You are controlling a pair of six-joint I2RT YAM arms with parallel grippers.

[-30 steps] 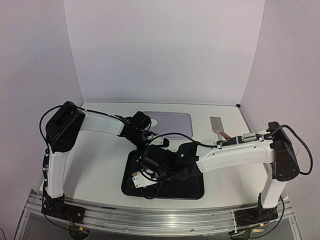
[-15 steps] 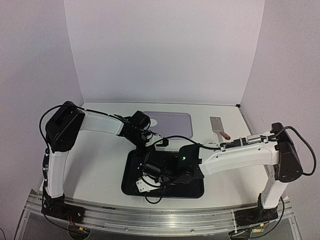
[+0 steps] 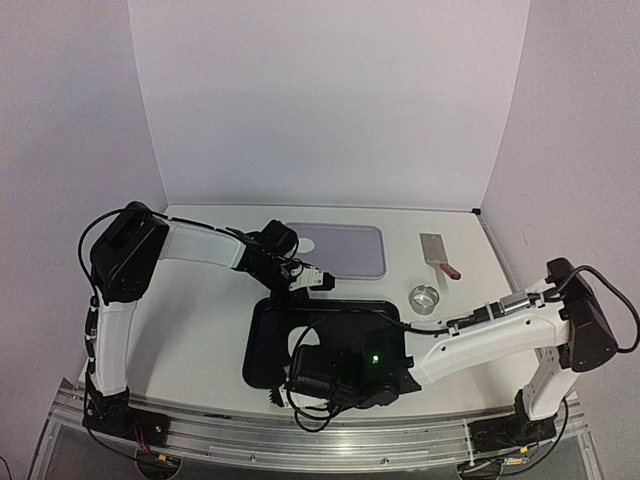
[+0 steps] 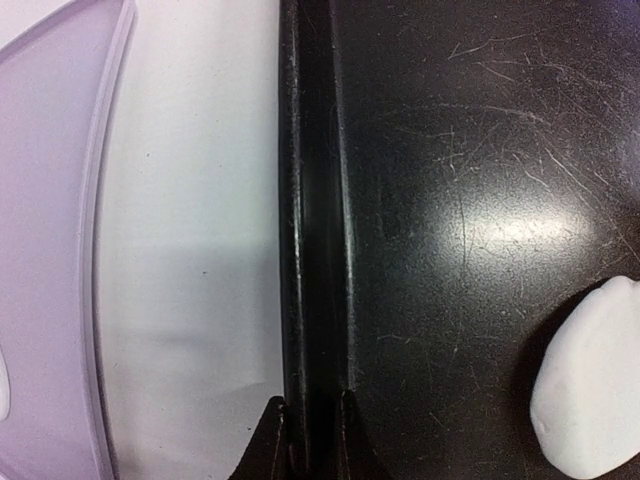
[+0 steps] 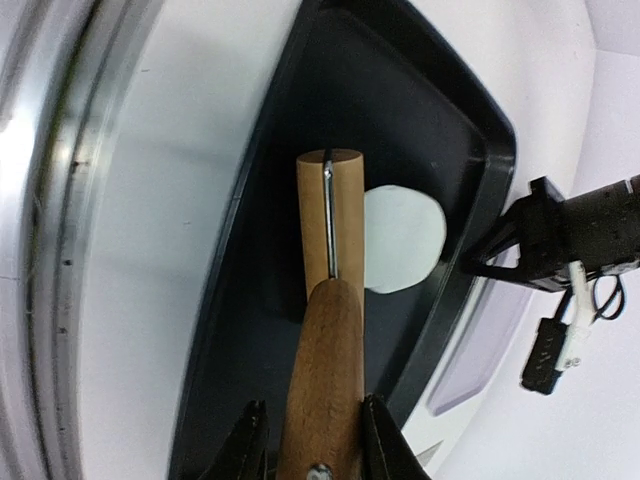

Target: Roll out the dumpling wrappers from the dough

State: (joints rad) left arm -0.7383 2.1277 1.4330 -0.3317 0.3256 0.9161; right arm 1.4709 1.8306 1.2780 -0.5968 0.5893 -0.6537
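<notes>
A flat white round of dough (image 5: 405, 238) lies on the black tray (image 5: 380, 90); it also shows in the left wrist view (image 4: 590, 390). My right gripper (image 5: 312, 415) is shut on the brown handle of a wooden roller (image 5: 330, 215), whose pale drum rests on the tray with its side at the dough's edge. In the top view my right gripper (image 3: 292, 385) is low over the tray's near side and partly hides the dough. My left gripper (image 4: 310, 405) is shut on the tray's far-left rim (image 3: 300, 283). One thin white wrapper (image 3: 305, 243) lies on the lilac board (image 3: 345, 250).
A small steel ring (image 3: 425, 297) stands right of the tray (image 3: 350, 320). A cleaver with a red handle (image 3: 437, 252) lies at the back right. The lilac board (image 4: 50, 200) lies just behind the tray's rim. White walls close the table on three sides.
My right arm has drawn back toward the near edge of the tray with the roller, uncovering the steel ring. My left gripper has stayed on the rim.
</notes>
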